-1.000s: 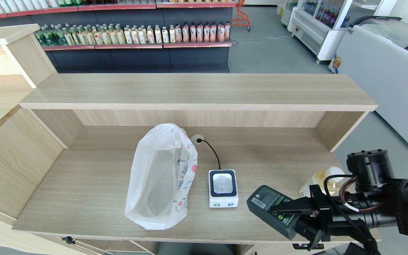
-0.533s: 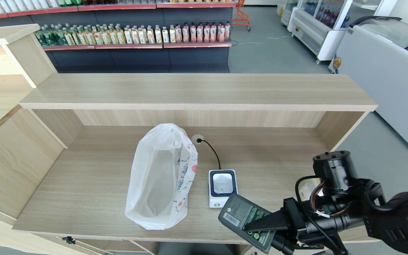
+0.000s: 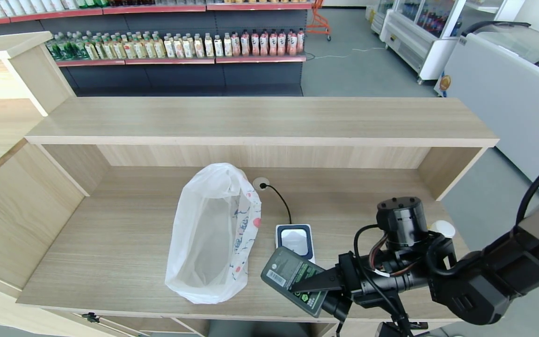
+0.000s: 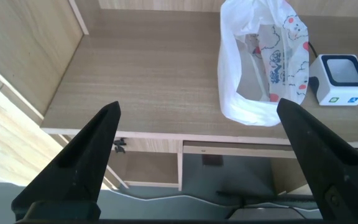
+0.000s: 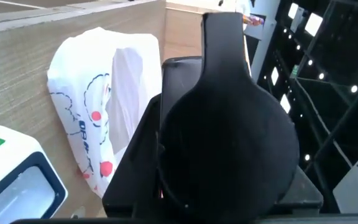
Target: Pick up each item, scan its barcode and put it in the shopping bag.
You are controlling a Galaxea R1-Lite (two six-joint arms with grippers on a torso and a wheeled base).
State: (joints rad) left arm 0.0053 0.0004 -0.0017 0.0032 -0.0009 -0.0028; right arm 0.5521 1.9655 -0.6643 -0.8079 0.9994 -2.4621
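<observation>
A dark flat packet point(image 3: 292, 280) with a white barcode label is held above the counter's front edge, and my right gripper point(image 3: 317, 284) is shut on it. The packet's upper corner overlaps the near part of the white barcode scanner point(image 3: 294, 235), whose window faces up. Left of the scanner stands the white plastic shopping bag point(image 3: 213, 234) with its mouth open; the left wrist view shows the bag point(image 4: 263, 62) and the scanner point(image 4: 340, 78) too. My left gripper point(image 4: 207, 165) hangs open in front of and above the counter's front edge, holding nothing.
A bottle with a white cap point(image 3: 442, 229) stands on the counter behind my right arm. The scanner's black cable point(image 3: 280, 199) runs back to a hole in the counter point(image 3: 261, 182). A raised wooden ledge point(image 3: 260, 119) and side walls point(image 3: 26, 210) enclose the counter.
My right arm has carried the packet leftward, from near the counter's right end to just over the scanner's near edge. The bag, scanner and left gripper have stayed put.
</observation>
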